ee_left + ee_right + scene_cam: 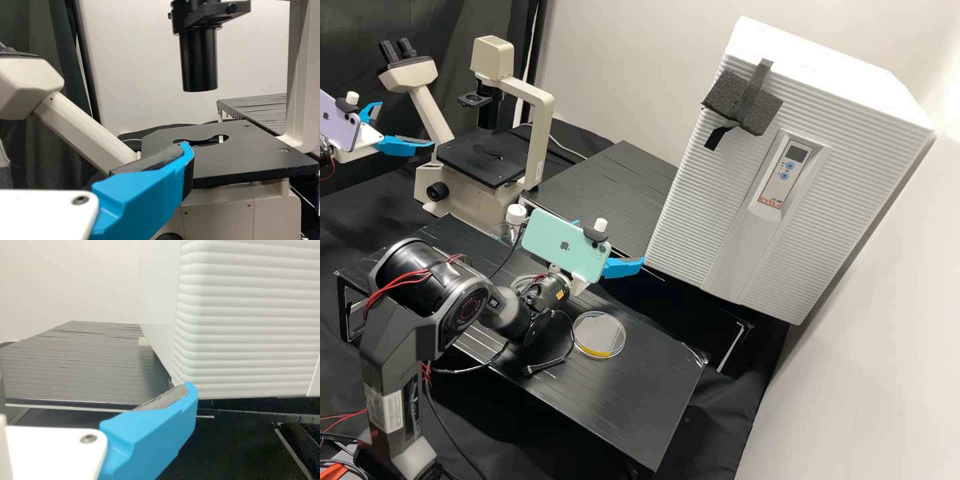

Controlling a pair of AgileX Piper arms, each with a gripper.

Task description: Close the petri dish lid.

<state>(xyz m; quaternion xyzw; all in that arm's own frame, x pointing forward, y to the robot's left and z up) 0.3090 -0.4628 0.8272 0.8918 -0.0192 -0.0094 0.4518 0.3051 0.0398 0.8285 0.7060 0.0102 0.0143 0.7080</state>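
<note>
Judging progress: petri dish (600,335) lies on black counter (647,407); whether lid sits fully home, cannot tell (clear plastic gives little away). Left tool (407,124) open, empty, near microscope (539,133). Right tool (611,241) open, empty, apart from dish. If lid sits loose, seating it remains.

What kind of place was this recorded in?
Most likely a laboratory, perhaps one for cell or microbe work: an inverted-style microscope stands at the back, a clear petri dish lies on the black bench, and a white, incubator-like cabinet has a control panel.
</note>
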